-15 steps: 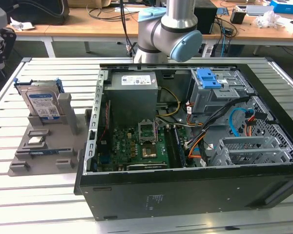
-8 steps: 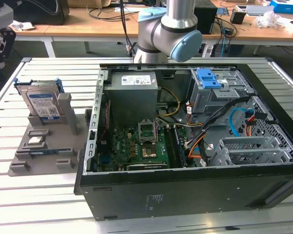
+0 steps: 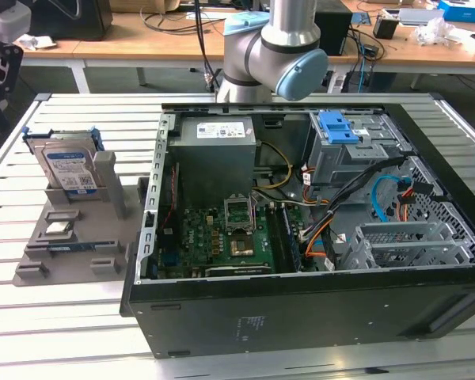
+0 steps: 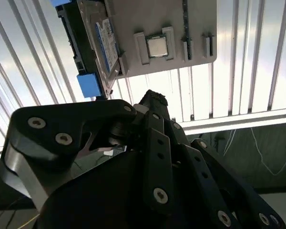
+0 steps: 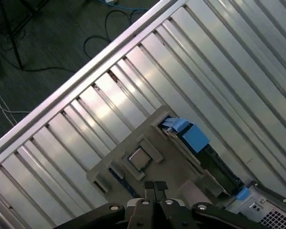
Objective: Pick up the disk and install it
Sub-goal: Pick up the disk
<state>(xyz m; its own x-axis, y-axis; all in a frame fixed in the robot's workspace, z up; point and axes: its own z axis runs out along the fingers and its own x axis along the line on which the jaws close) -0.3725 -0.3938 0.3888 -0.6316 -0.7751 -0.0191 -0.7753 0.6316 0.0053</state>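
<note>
- The disk (image 3: 67, 168) stood on edge in a slot at the back of the grey holder tray (image 3: 95, 231). This was at the left of the exterior view, with the disk's blue-and-white label facing the camera and its blue bracket showing along the top.
- The tray lay on the slatted metal table (image 3: 63, 332), just beside the open computer case (image 3: 301, 317) that took up the centre and right of that view.
- A small square processor chip (image 3: 58, 229) lay flat on the tray in front of the disk, apart from it.
- The robot arm (image 3: 277, 47) rose at the top centre of the exterior view, behind the case.
- In the first wrist view the gripper (image 5: 155, 187) looked down on the tray, well clear of the disk. Its jaws were pressed together with nothing between them.
- Inside the case, the grey power supply (image 3: 216, 131) sat at the upper left, and a blue drive latch (image 3: 338, 127) sat over the bay at the upper right.
</note>
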